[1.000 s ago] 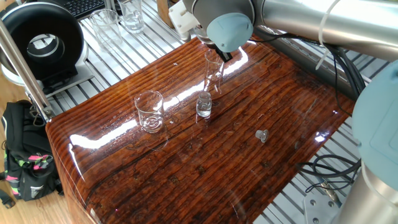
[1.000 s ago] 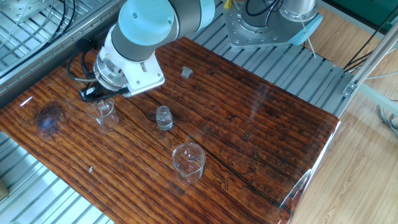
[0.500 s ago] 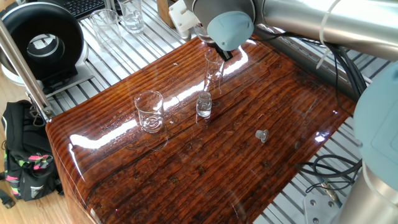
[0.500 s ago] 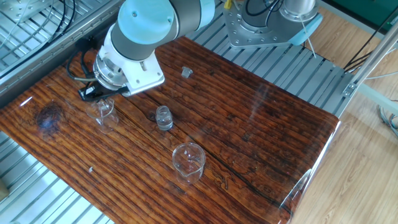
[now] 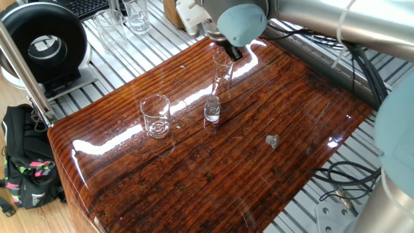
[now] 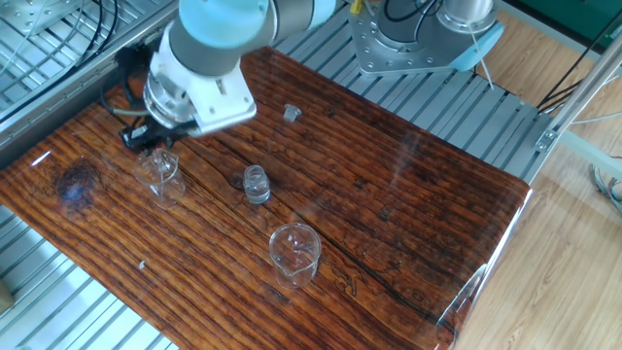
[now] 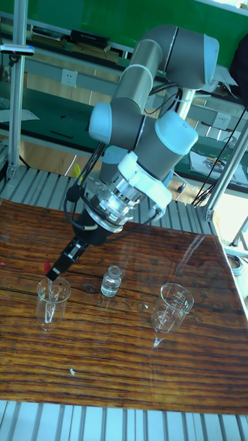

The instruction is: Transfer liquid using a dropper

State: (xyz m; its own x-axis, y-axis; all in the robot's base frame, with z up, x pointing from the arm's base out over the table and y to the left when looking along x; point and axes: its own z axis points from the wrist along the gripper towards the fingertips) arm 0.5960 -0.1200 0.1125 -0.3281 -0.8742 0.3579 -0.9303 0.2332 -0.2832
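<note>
Pinched between the gripper (image 7: 54, 273) fingers is the dropper (image 7: 48, 289), its red bulb seen just beside the fingertips and its thin tube hanging into the mouth of the tall glass cylinder (image 7: 52, 301) (no liquid can be made out in it). A small vial (image 7: 110, 281) is seen near the cylinder on the wooden table (image 7: 124, 372), and a beaker (image 7: 171, 306) stands beyond the vial.
</note>
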